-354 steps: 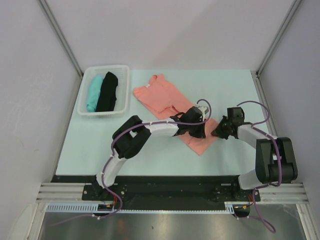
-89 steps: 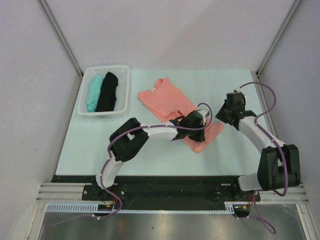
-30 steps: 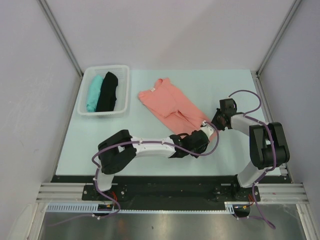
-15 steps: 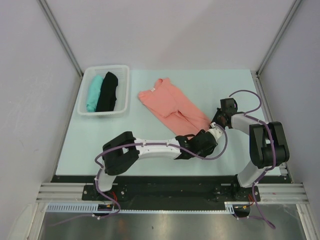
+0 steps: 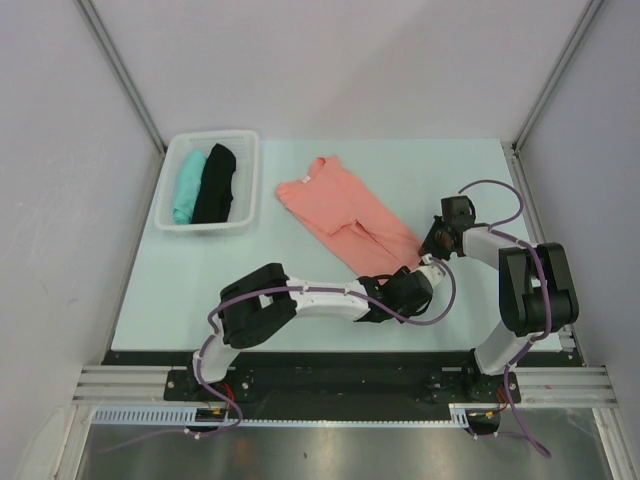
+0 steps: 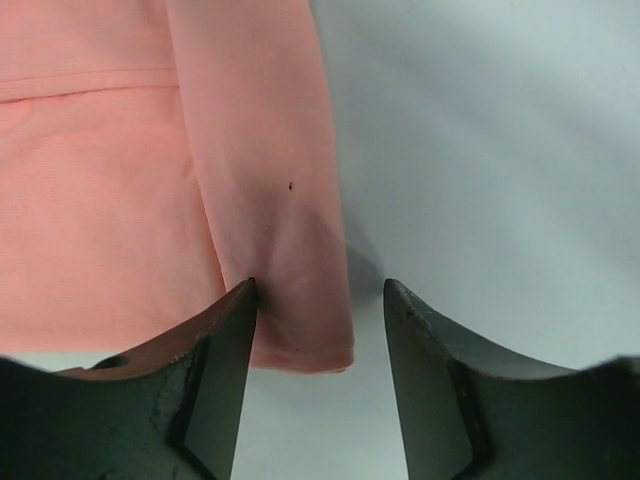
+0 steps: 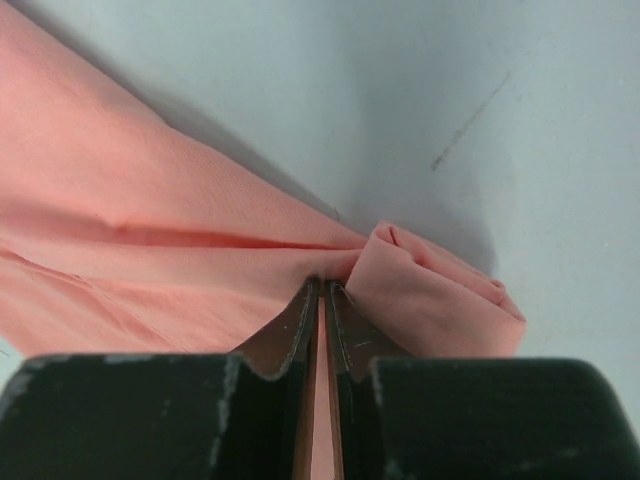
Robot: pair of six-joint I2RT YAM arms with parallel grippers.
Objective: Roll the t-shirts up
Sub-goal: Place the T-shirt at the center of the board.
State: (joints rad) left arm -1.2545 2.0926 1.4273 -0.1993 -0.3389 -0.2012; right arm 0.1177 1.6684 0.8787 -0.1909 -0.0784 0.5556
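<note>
The salmon-pink t-shirt (image 5: 345, 215) lies on the pale green desk (image 5: 460, 170), right of centre. It is folded lengthwise into a narrow strip that runs on a slant from the far left to the near right. Its collar end points toward the back, where the small white neck label (image 5: 305, 178) shows, and one short sleeve sticks out beside it. A lengthwise crease runs down the strip, and the cloth looks plain, matte and soft.

Both arms meet at the near-right end of the strip. The left hand (image 5: 424, 270) is low at the hem. In its wrist view the left hand (image 6: 320, 290) stands moderately wide, and its dark fingers (image 6: 215, 370) straddle the corner of a folded-over flap of the shirt (image 6: 150, 200). One finger touches the cloth edge and the other rests on bare desk (image 6: 500, 150). Nothing is pinched between them.

The right hand (image 5: 437, 243) is just beyond it. In its own view the right hand (image 7: 322, 285) is drawn narrow and nips a fold of the pink cloth (image 7: 150, 220). A small bunched roll (image 7: 430, 290) of fabric is puckered up beside its tips.

At the far left a white plastic basket (image 5: 250, 185) holds a rolled teal t-shirt (image 5: 187, 185) and a rolled black t-shirt (image 5: 215, 183) side by side.
</note>
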